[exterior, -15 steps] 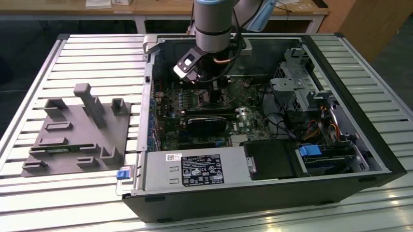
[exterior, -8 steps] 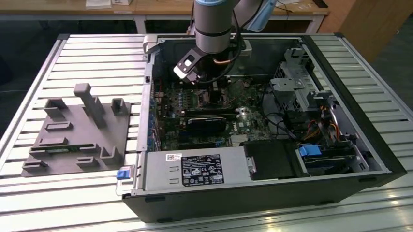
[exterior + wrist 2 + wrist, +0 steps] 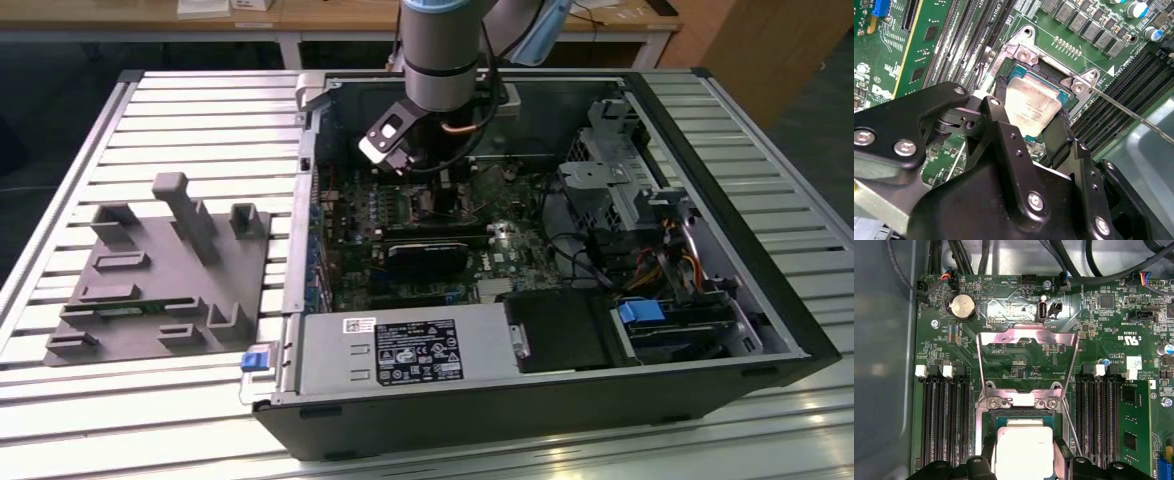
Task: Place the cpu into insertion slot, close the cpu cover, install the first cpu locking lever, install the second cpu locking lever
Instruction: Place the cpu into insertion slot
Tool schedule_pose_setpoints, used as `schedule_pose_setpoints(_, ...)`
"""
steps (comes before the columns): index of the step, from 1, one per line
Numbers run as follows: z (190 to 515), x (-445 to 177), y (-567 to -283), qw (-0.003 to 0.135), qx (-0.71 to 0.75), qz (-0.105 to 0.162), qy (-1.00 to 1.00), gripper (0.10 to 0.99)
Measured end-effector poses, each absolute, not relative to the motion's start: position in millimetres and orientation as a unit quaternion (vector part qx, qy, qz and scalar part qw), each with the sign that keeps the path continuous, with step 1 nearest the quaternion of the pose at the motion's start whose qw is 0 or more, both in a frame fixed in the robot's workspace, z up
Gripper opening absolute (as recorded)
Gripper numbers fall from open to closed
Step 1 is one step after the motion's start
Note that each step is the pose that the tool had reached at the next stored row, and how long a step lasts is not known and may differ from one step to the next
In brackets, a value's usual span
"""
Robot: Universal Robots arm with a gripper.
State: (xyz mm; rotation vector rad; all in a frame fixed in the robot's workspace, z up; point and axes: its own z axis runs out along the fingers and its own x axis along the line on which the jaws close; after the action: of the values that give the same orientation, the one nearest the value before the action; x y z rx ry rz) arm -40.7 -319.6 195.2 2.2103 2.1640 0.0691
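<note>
Because the small flat square cpu (image 3: 1031, 105) with a dull silvery-beige metal top seemed light, stiff and fragile, its edges were the place to hold. The black hand (image 3: 1025, 460), widely spread, pinched two opposite edges, right at the dark square insertion slot (image 3: 1052, 75), beside the opened thin silver cpu cover (image 3: 1026, 337).

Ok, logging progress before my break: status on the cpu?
Gripper shut on the cpu, over the insertion slot. Its cpu cover open, folded back. Nothing blocking the slot.
</note>
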Motion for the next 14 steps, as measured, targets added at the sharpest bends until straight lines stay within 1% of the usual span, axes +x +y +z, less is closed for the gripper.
schedule_pose_setpoints(14,193.9,-39.6,-319.6,0.024,0.714,0.022,0.699,0.541)
